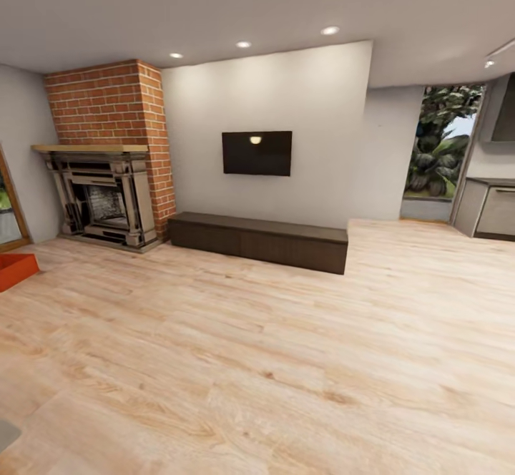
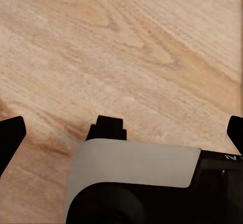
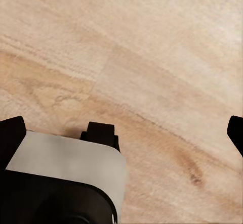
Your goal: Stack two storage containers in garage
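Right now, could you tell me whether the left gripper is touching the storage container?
Apart. The head view shows the storage container by the fireplace; the left wrist view shows the left gripper over bare wood floor.

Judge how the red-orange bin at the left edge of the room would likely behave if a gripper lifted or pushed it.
The storage container looks like rigid plastic, so probably stiff, not floppy. Its low, flat-bottomed shape suggests it won't roll or tip. On the smooth wood floor it would likely slide when pushed.
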### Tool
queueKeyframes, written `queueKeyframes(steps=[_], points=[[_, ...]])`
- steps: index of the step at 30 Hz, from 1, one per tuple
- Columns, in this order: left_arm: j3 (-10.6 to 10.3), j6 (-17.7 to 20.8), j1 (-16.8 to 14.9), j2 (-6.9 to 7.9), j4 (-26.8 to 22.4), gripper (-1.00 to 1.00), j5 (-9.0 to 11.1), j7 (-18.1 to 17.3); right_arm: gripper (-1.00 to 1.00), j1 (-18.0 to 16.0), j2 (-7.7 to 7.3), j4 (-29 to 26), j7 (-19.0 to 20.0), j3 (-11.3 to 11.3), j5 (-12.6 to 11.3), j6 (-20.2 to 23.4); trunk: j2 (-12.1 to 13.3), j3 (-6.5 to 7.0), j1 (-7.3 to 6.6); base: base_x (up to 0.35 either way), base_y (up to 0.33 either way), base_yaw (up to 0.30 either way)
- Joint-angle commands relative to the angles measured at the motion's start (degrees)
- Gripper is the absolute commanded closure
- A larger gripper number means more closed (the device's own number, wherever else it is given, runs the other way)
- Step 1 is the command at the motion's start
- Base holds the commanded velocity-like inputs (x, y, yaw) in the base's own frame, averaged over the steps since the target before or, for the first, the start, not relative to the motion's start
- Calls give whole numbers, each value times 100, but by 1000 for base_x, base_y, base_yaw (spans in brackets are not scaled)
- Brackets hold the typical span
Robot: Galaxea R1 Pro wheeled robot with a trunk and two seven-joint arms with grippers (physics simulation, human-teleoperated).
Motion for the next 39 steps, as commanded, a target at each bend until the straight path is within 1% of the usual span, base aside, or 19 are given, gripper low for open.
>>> queueKeyframes(steps=[1, 11, 14, 18, 35, 39], points=[[-48, -1, -3, 0, 0, -100, 52, 2, -100, -7, -9, 17, 13, 50, -63, -37, -3, -6, 3, 327, 0, 156], [-48, -7, -3, 0, 0, -100, 52, 2, -100, -7, -25, 17, 13, 35, -71, -41, -3, -6, 3, 327, 0, 255], [-48, -7, -3, 0, 0, -100, 52, 2, -100, -7, -33, 17, 11, 42, -71, -35, -3, -6, 3, 327, 0, 146], [-48, -8, -3, 0, 0, -100, 52, 2, -100, -7, -55, 17, 7, 92, -37, 3, -3, -6, 3, 327, 0, 31], [-48, 10, -3, 0, 0, -100, 52, 2, -100, -7, -61, 17, 4, 117, -13, -31, -3, -6, 3, 327, 0, 1], [-48, 6, -3, 0, 0, -100, 52, 2, -100, -7, -23, 17, 6, 102, -17, -19, -3, -6, 3, 327, 0, 0]])
